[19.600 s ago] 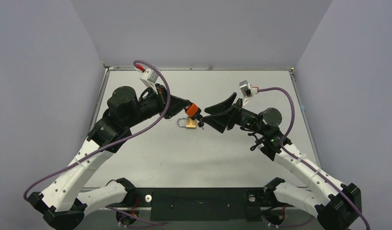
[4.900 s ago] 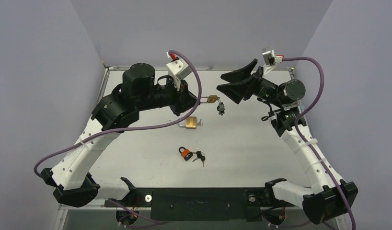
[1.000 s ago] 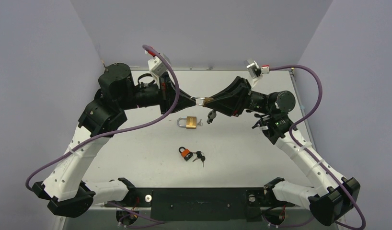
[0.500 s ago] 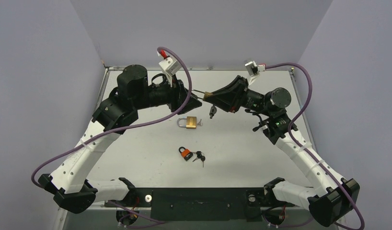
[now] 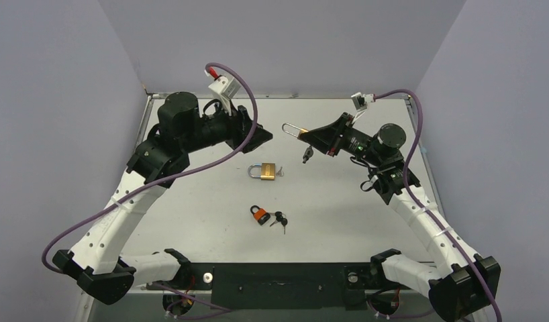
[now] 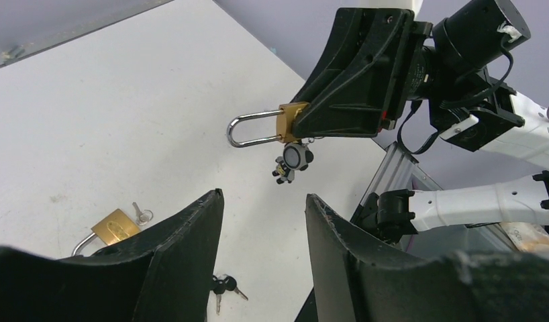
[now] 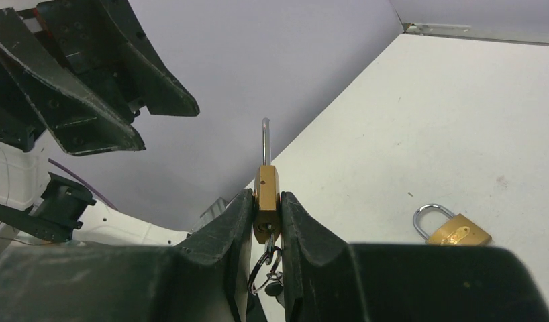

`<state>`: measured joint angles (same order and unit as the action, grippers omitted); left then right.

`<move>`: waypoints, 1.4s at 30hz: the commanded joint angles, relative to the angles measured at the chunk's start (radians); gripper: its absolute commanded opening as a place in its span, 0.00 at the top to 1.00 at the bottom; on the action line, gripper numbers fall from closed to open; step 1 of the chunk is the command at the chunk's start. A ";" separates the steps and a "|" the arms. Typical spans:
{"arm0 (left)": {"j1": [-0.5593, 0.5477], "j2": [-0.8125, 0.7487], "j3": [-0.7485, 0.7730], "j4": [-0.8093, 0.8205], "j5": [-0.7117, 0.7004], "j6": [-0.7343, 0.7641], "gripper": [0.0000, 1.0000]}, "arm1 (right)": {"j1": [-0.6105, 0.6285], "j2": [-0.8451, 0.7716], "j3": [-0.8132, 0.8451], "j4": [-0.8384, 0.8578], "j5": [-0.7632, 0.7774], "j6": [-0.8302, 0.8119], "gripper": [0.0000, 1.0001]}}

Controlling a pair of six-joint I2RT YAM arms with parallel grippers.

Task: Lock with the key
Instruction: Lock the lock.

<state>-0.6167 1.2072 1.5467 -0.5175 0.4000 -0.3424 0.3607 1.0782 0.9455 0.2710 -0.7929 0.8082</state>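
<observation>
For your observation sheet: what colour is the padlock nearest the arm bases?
Orange padlock; best in top external view.

Top cam: fixed, high, behind arm bases at near edge; looks down/fwd, far off, whole bench in frame.
L wrist cam: close behind left gripper, faces bench right edge and right gripper.
R wrist cam: close behind own gripper, faces left gripper.
All 3 share: loose padlock mid-bench, held padlock.

Brass padlock in right claw
</observation>
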 commanded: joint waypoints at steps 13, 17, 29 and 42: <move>0.075 0.054 -0.007 0.170 0.320 -0.092 0.53 | 0.074 -0.062 0.019 0.116 -0.080 0.009 1.00; 0.076 0.063 -0.008 0.186 0.353 -0.100 0.54 | 0.087 -0.050 0.029 0.127 -0.080 0.011 1.00; 0.077 0.070 -0.020 0.144 0.364 -0.068 0.59 | 0.092 -0.048 0.045 0.146 -0.091 0.020 1.00; 0.075 0.073 -0.051 0.223 0.457 -0.112 0.74 | 0.108 -0.034 0.051 0.164 -0.100 0.027 1.00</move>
<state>-0.5453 1.2823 1.4982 -0.3668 0.8131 -0.4419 0.4541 1.0325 0.9428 0.3531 -0.8810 0.8310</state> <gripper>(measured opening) 0.283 0.149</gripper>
